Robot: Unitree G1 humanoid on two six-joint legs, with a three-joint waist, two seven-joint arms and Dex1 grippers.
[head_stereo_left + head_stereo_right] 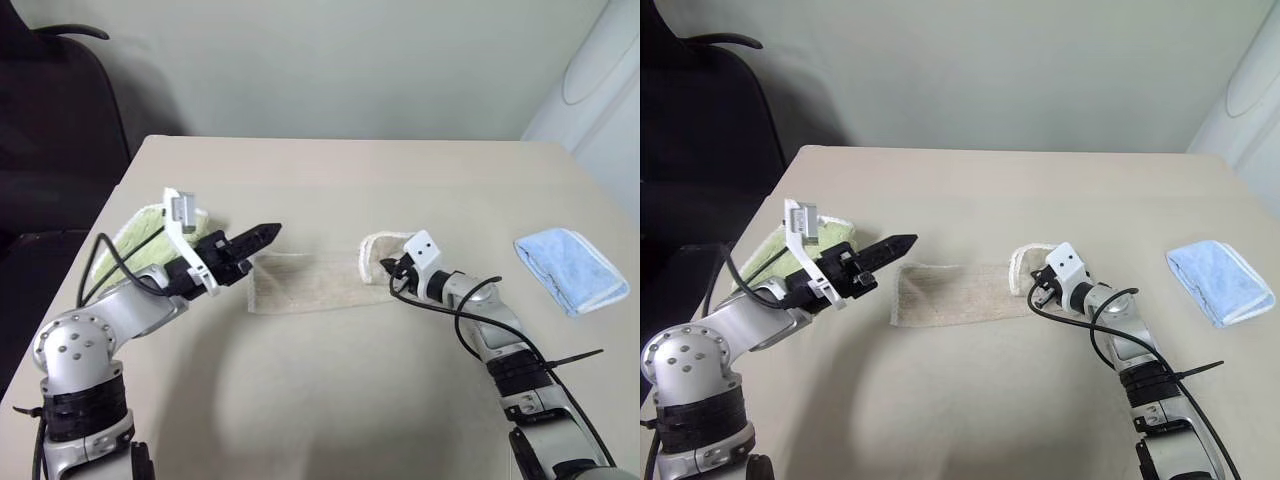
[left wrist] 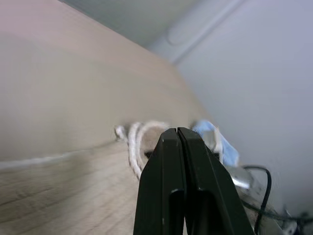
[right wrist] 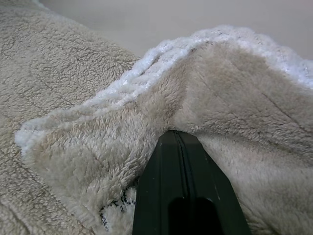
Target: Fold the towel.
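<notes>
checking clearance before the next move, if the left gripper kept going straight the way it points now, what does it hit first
Probably the raised, white-edged end of the beige ribbed cloth towel, where the right gripper is shut on it. The shut left gripper points level across the table above the flat part. Depth is unclear, so it might pass just above.

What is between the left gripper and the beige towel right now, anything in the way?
Nothing visible. The left gripper hangs shut above the left end of the beige towel, with open air between them. The light green towel lies behind that arm, and the light blue towel sits off to the right. The right gripper is shut on the towel's right end.
</notes>
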